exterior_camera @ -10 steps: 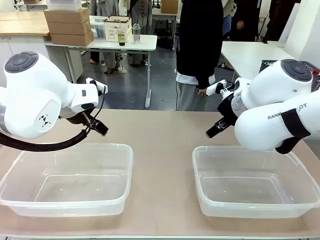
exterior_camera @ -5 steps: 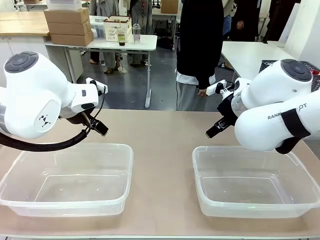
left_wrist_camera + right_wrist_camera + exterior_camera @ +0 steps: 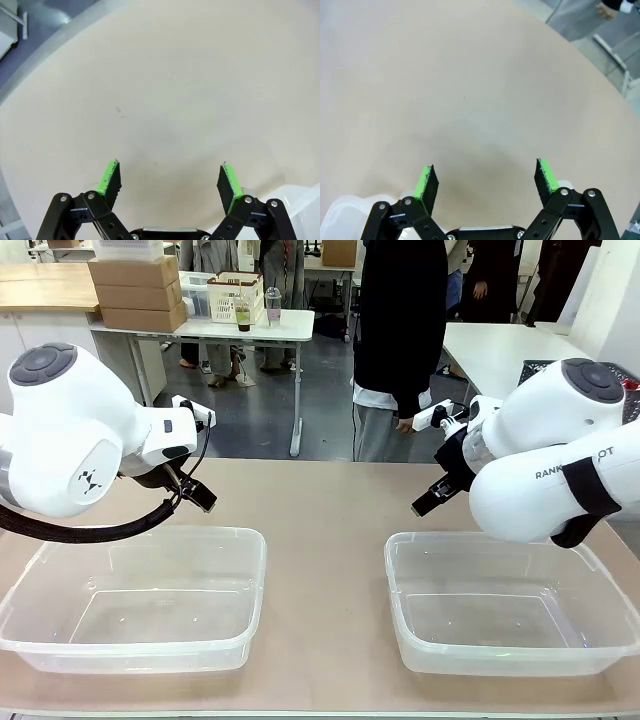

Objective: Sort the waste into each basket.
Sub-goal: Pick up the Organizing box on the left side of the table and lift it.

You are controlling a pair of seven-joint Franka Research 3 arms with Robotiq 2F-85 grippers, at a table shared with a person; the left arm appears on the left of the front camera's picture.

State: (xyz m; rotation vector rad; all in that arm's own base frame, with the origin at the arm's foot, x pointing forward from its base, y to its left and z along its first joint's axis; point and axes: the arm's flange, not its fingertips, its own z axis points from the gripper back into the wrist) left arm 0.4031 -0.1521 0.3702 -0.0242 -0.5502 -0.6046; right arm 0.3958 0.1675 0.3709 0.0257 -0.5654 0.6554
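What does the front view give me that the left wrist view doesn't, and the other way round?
Front view: the whole left tub and right tub, both empty, the right claw by the right tub's far corner, and a person standing at the far side. Left wrist view: the left claw close up, green pads spread wide over bare table. Shared: the table, the left claw, and the left tub, whose corner sits at the wrist picture's lower right.

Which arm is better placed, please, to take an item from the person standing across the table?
Probably the right arm: its open, empty jaws hang nearer the person's hand than those of the left arm.
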